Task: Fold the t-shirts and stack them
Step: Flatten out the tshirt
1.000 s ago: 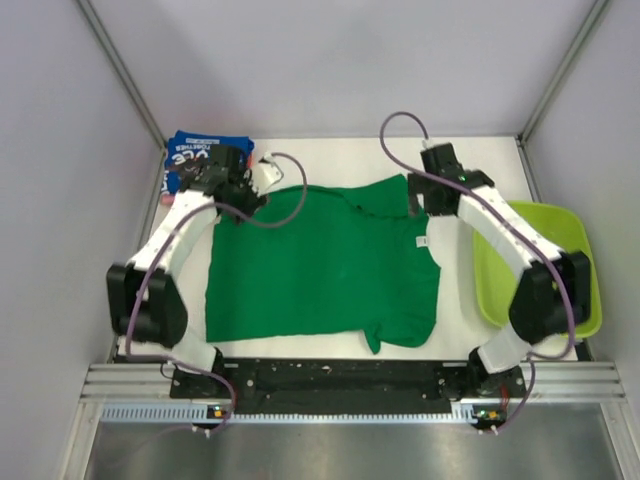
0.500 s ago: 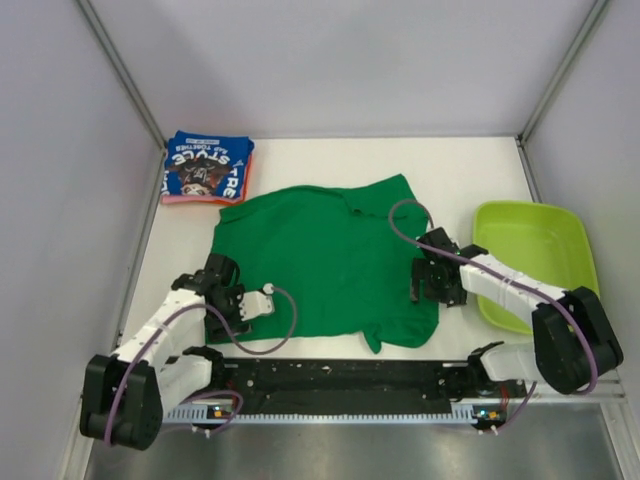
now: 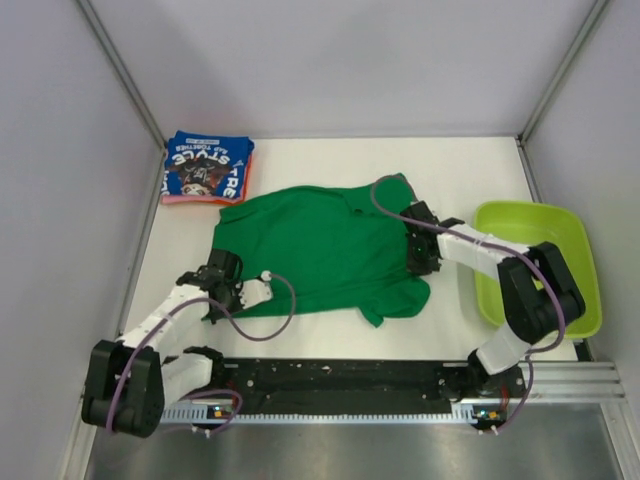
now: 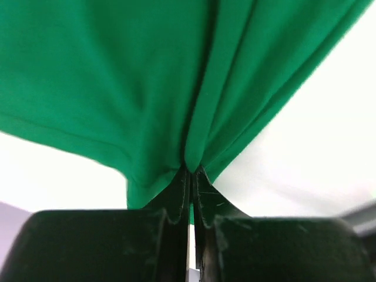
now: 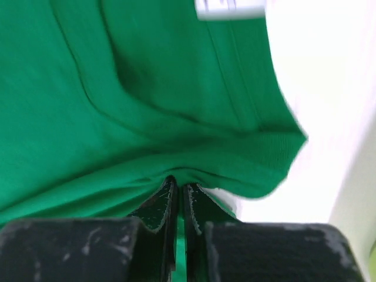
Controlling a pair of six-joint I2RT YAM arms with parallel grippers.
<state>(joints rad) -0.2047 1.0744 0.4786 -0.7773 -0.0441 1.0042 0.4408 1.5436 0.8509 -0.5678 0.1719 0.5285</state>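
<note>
My left gripper (image 4: pixel 189 171) is closed: its jaws are pressed together with only a sliver of a gap, and they pinch a bunched fold of the green t-shirt (image 4: pixel 147 76). The cloth fans out in pleats from the pinch point. My right gripper (image 5: pixel 177 183) is likewise closed on the same garment, clamping a gathered fold. A hemmed edge curves off to the right of that clamp, and a white label (image 5: pixel 229 7) shows at the top of the wrist view. In the top view, the left grip sits at the shirt's near-left corner and the right grip at its right side. The green t-shirt lies across the middle of the white table (image 3: pixel 330 160), mostly spread, with an uneven near edge between the two grips. At the far-left corner of the table, the blue t-shirt (image 3: pixel 207 168) lies folded on the orange-pink t-shirt (image 3: pixel 190 199), apart from the green one. The lime-green tub (image 3: pixel 530 225) stands at the right edge of the table, beside my right arm.
</note>
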